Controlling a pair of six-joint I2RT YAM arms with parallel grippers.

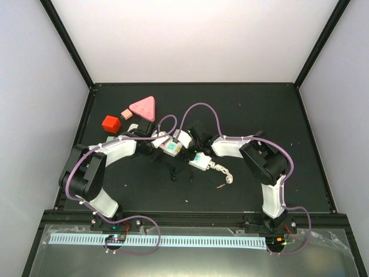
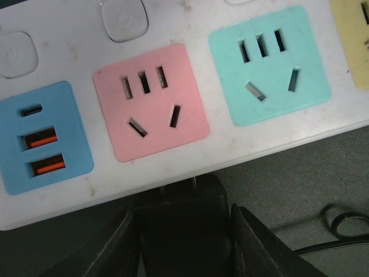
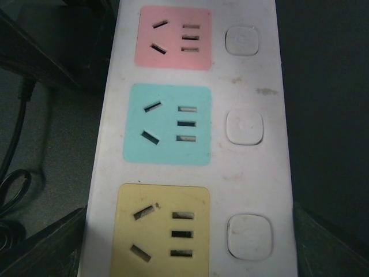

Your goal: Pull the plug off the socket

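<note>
The socket point(image 2: 173, 34) is a long white power strip with blue, pink, green and yellow faces. All the faces in view are empty. It lies slanted at mid-table in the top view point(image 1: 200, 161). My left gripper point(image 2: 183, 214) is shut on a black plug point(image 2: 181, 231). The plug's two bare metal prongs sit right at the strip's near edge. My right gripper point(image 3: 189, 218) straddles the strip's yellow end point(image 3: 248, 173), with a finger point(image 3: 52, 245) tight against each long side. In the top view the left gripper point(image 1: 157, 144) and right gripper point(image 1: 198, 144) meet over the strip.
The plug's black cable point(image 2: 346, 225) loops on the mat beside the strip point(image 1: 173, 170). The strip's knotted white cord point(image 1: 225, 173) trails right. A pink triangle point(image 1: 144, 107), a red cube point(image 1: 110, 123) and a small pink block point(image 1: 126, 113) sit at the back left.
</note>
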